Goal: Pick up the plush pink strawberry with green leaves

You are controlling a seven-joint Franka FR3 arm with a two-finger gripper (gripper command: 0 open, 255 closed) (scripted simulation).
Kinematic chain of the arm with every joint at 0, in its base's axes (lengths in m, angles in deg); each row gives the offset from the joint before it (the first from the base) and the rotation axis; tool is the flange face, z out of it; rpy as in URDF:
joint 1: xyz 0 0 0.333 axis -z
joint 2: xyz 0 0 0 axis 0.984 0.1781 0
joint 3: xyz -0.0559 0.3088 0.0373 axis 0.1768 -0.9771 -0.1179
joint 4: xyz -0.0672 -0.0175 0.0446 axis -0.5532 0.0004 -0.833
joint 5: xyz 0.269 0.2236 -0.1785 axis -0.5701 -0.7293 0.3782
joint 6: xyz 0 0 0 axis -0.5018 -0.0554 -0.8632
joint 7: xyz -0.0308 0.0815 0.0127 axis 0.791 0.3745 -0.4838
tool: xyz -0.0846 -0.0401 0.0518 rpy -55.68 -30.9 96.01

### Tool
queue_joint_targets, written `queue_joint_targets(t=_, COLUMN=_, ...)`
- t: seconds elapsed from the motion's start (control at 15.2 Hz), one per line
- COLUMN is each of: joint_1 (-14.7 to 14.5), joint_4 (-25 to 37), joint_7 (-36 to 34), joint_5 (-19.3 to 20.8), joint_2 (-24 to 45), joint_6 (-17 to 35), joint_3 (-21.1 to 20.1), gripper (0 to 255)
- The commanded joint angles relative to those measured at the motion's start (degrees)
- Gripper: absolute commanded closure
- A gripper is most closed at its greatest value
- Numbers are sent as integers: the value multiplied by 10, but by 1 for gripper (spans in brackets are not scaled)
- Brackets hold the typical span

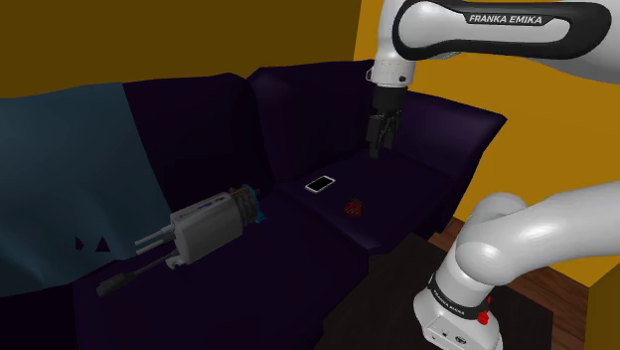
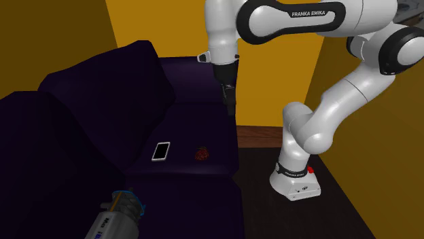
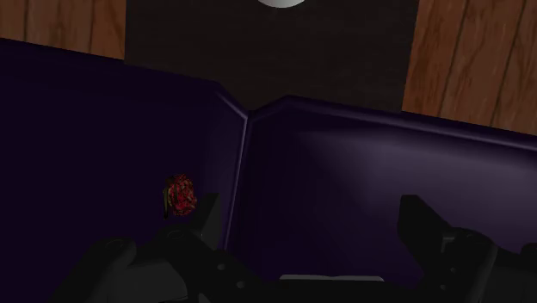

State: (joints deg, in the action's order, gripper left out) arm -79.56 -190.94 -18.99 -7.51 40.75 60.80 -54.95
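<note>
gripper [image 1: 381, 139] was wide, empty, upper centre | dark-red strawberry [image 1: 353, 208] sat mid-frame, well below | risk: off-line descent could pinch sofa [image 1: 397, 184] instead

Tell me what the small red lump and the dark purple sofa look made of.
Small dark red lump: mottled, bumpy, matt surface with a greenish edge, likely plush fabric, though uncertain. Dark purple sofa: matt, soft rounded cushions, seemingly upholstery cloth; no weave shows.

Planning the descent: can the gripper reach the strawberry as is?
Probably yes: the strawberry lies on the sofa seat apart from the phone, and nothing stands between it and the open gripper above.
</note>
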Motion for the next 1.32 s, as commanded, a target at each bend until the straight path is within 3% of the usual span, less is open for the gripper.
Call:
queue_joint_targets(t=0.0, joint_1=0, joint_4=0, joint_7=0, joint_5=0, joint_2=0, joint_6=0, joint_3=0, gripper=0)
queue_joint_targets(t=0.59, joint_1=23, joint_4=-108, joint_7=32, joint_5=50, joint_2=63, joint_6=202, joint_3=24, gripper=0)
queue_joint_targets(t=1.25, joint_1=54, joint_4=-146, joint_7=53, joint_5=102, joint_2=226, joint_6=442, joint_3=56, gripper=0)
